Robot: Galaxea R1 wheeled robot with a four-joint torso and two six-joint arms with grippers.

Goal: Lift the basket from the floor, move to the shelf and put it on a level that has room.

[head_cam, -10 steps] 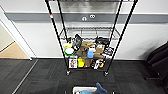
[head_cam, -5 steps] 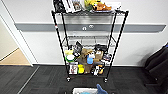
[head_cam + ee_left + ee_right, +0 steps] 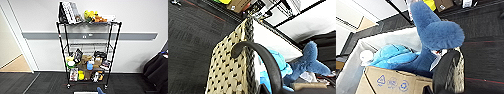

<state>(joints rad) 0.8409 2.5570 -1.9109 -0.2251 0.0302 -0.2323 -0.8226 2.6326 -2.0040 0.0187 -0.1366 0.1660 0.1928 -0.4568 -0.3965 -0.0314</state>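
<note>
You are facing the shelf (image 3: 88, 53), which stands against the white wall (image 3: 140, 17) on the dark floor (image 3: 47, 83). Its top tier carries a box and yellow and orange items; the level (image 3: 87, 45) second from the top looks bare, and the lower tiers are crowded with small goods. At the near edge of the head view you can just see the pale rim of the basket (image 3: 85, 92), close in front of the rack.

In the left wrist view the basket's woven side (image 3: 229, 72) sits right beside a dark curved finger (image 3: 268, 62) that hooks over its rim. In the right wrist view a blue plush toy (image 3: 436, 32) and a cardboard box (image 3: 393, 80) lie inside the basket. You cannot tell whether either gripper is apart or clamped.
</note>
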